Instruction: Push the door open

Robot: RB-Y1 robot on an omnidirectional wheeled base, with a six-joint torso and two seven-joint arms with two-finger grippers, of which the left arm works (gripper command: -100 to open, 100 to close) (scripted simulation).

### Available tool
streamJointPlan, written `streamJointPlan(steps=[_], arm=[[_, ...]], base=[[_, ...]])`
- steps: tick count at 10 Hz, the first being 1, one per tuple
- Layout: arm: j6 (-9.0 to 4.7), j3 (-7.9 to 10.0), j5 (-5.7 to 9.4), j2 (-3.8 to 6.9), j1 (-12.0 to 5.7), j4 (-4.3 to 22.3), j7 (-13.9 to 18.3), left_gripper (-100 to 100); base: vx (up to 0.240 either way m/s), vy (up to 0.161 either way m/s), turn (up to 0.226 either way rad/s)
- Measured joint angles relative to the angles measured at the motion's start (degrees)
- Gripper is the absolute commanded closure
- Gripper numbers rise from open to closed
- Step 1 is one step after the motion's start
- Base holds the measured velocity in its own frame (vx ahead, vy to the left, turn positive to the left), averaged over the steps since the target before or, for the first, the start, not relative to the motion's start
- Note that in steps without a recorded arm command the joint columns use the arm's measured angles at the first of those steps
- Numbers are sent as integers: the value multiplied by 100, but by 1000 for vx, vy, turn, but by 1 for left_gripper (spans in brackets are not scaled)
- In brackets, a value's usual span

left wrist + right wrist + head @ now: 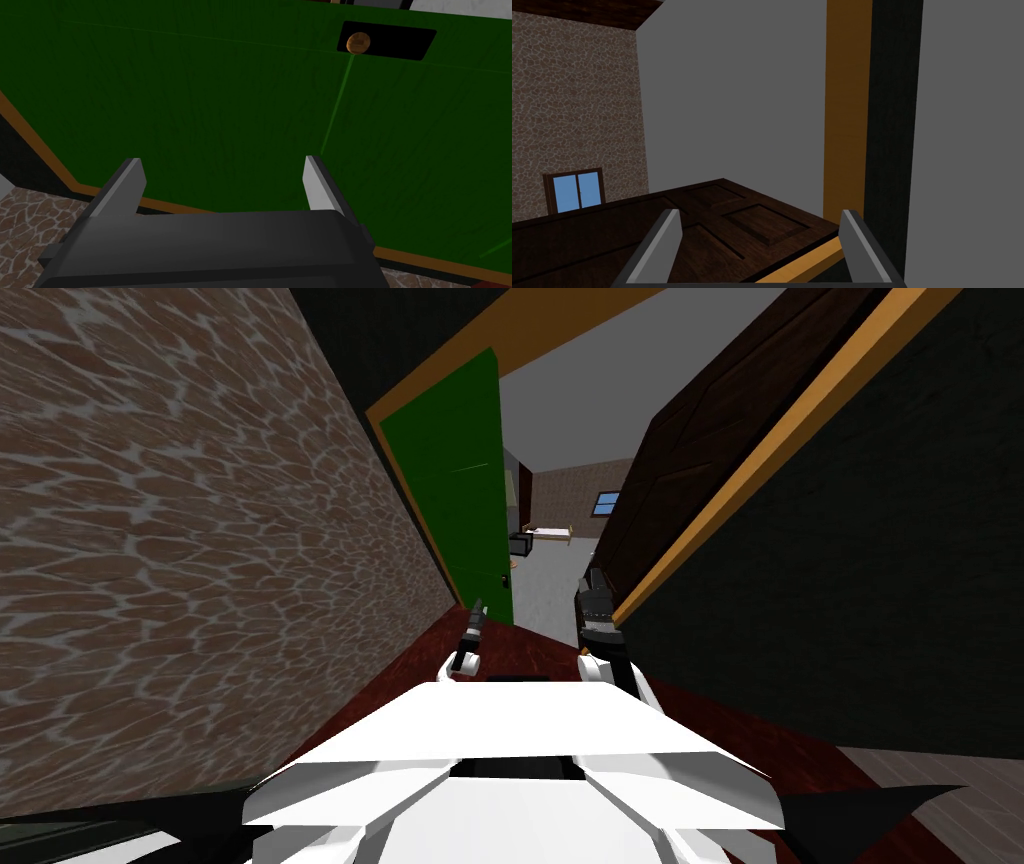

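Head view: a green door [455,488] stands swung back on the left and a brown door [690,478] on the right, with an open gap between their edges.

Left wrist view: the left gripper [222,167], spread wide, faces the green door, its knob [358,42] beyond the fingertips.

Right wrist view: the right gripper [759,217], also wide, hangs over the brown door's edge beside the orange frame [847,100].

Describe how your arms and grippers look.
The left gripper and right gripper look alike. Each has a dark grey, boxy body with two thin, flat, blade-like fingers, light grey on the broad faces and darker along the sides. In the head view the forearms are dark and slim, joined to white rounded links. No cables or markings show.
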Motion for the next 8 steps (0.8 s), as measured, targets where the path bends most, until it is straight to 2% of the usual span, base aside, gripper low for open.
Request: streamJointPlan(steps=[1,8], arm=[[-56,-17,12,-7,-95,217,-8,-100],[-240,-165,85,-9,-499,1204,-43,-100]], base=[[91,33,-67],[92,34,-68]])
